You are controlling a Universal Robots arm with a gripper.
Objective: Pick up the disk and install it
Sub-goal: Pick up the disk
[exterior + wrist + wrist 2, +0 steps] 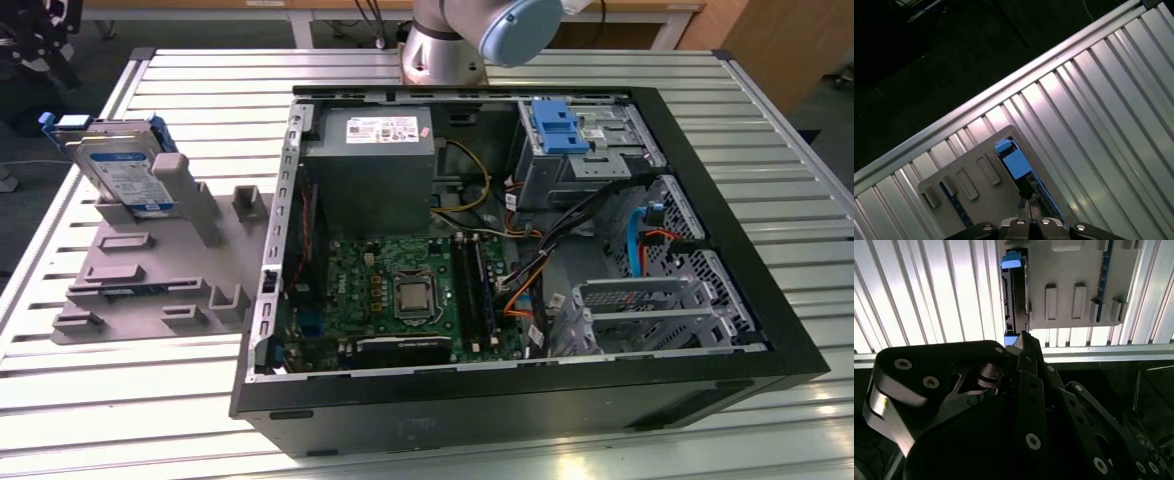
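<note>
Jaws closed together over the ribbed aluminium tabletop [1104, 90], dark floor [929, 50] beyond its edge

I see my gripper [1026, 338], fingertips together, by the table [929, 295] edge, where a grey holder [1064, 270] carries the disk [1015, 290].

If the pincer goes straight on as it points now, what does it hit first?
Probably the disk, standing on edge in the grey holder; the pincer points at its blue-framed edge. Depth is unclear.
</note>
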